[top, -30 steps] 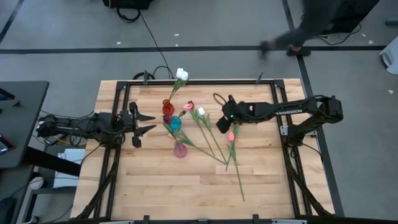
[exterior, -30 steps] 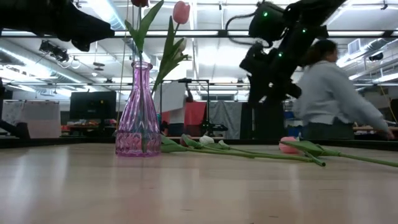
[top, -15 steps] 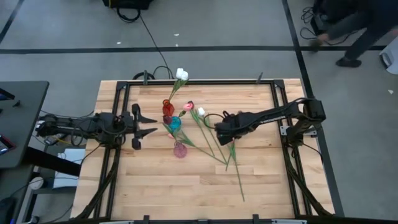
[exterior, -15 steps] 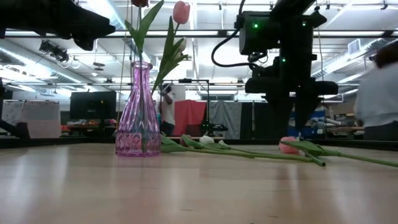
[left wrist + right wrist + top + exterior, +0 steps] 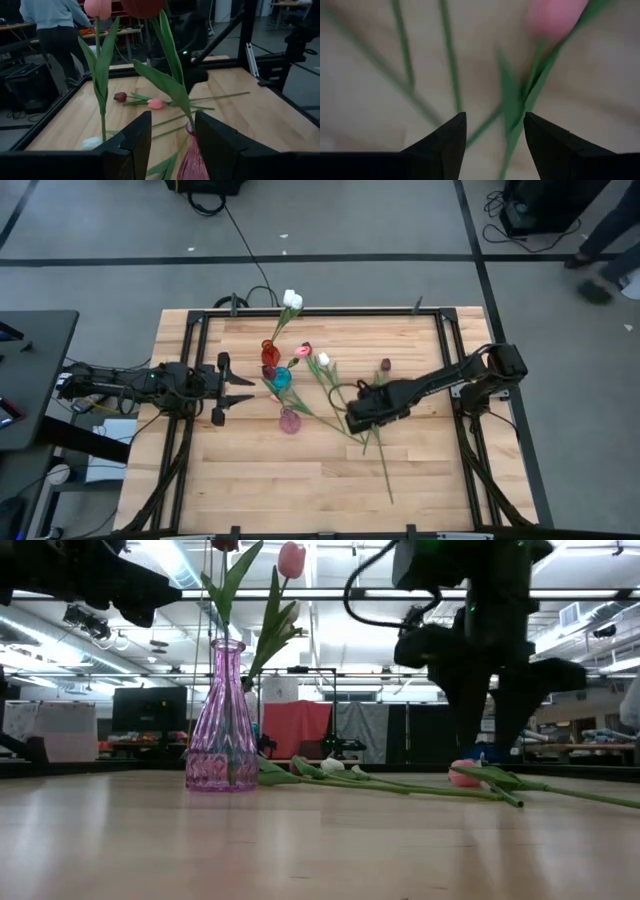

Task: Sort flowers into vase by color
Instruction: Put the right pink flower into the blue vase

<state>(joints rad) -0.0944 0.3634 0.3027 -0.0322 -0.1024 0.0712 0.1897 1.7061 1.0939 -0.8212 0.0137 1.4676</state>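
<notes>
Wooden table (image 5: 250, 480) — three vases (image 5: 289, 421), loose tulips (image 5: 383, 465) lying flat.

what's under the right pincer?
Under the right pincer, open: a pink tulip lying on the wooden table, its stem and leaf between the tips. High view: the arm covers that bud.

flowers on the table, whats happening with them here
Two robot arms are sorting tulips into small vases. The right gripper is down low over the loose tulips lying on the table, fingers open around the stem of a pink tulip, nothing lifted yet. The left gripper waits open beside the vases. The pink vase already holds a tulip, and a red vase and blue vase stand behind it. A maroon tulip lies apart.
</notes>
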